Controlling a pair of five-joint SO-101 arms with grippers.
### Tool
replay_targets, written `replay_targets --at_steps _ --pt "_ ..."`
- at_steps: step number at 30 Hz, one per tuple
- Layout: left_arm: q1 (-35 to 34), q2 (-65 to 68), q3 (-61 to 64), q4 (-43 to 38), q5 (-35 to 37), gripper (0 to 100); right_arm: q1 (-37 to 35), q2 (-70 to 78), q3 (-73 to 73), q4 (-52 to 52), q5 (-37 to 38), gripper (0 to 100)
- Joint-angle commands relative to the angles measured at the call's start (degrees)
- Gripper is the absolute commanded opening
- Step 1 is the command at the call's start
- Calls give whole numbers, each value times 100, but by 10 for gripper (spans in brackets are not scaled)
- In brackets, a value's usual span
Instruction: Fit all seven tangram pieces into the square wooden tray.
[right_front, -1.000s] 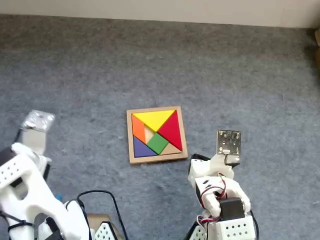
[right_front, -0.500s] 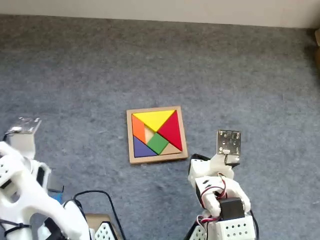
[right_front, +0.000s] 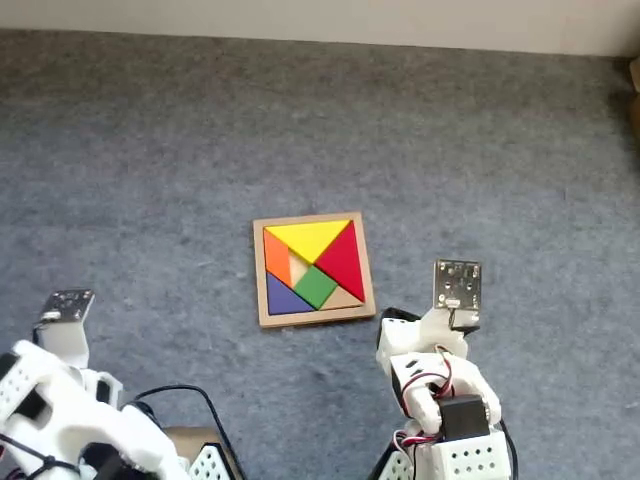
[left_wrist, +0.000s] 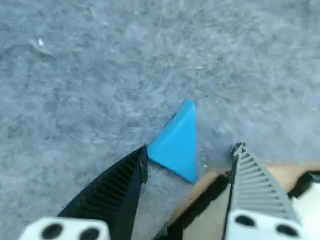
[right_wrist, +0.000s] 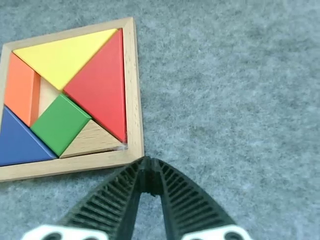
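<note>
My left pincer (left_wrist: 190, 155) hangs spread apart over the carpet (left_wrist: 100, 60), with the light blue triangle (left_wrist: 175, 145) lying between its tips. My right pincer (right_wrist: 150, 170) is closed, just beside the wooden tray (right_wrist: 133, 90), which holds 6 pieces (right_wrist: 100, 85).

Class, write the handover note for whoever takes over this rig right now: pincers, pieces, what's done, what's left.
Left pincer: open, with the light blue triangular piece on the grey carpet between its fingertips.
Right pincer: shut, empty, just outside the square wooden tray.
Done: yellow triangle, red triangle, orange parallelogram, green square, dark blue triangle and plain wood triangle sit in the tray.
Left: one triangular gap; the light blue piece should fill it.
</note>
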Motion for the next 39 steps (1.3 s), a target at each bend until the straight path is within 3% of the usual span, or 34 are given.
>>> replay_targets --at_steps 1,5,13,17,22,25,31,39 --pt "-356 -84 163 -642 -53 273 92 40 778 48 62 4" --pt "-400 -84 321 -897 -53 264 92 40 778 48 62 4" --pt "-365 -84 330 -862 -53 59 92 40 778 48 62 4" --pt "-295 -84 207 -431 -53 52 92 40 778 48 62 4" --pt "268 -84 -321 176 -18 51 92 40 778 48 62 4" --pt "690 -84 -708 413 88 52 92 40 778 48 62 4" --pt "1833 -84 -1420 431 1319 52 92 40 778 48 62 4" --pt "4171 -40 -2149 387 2910 52 92 40 778 48 62 4"
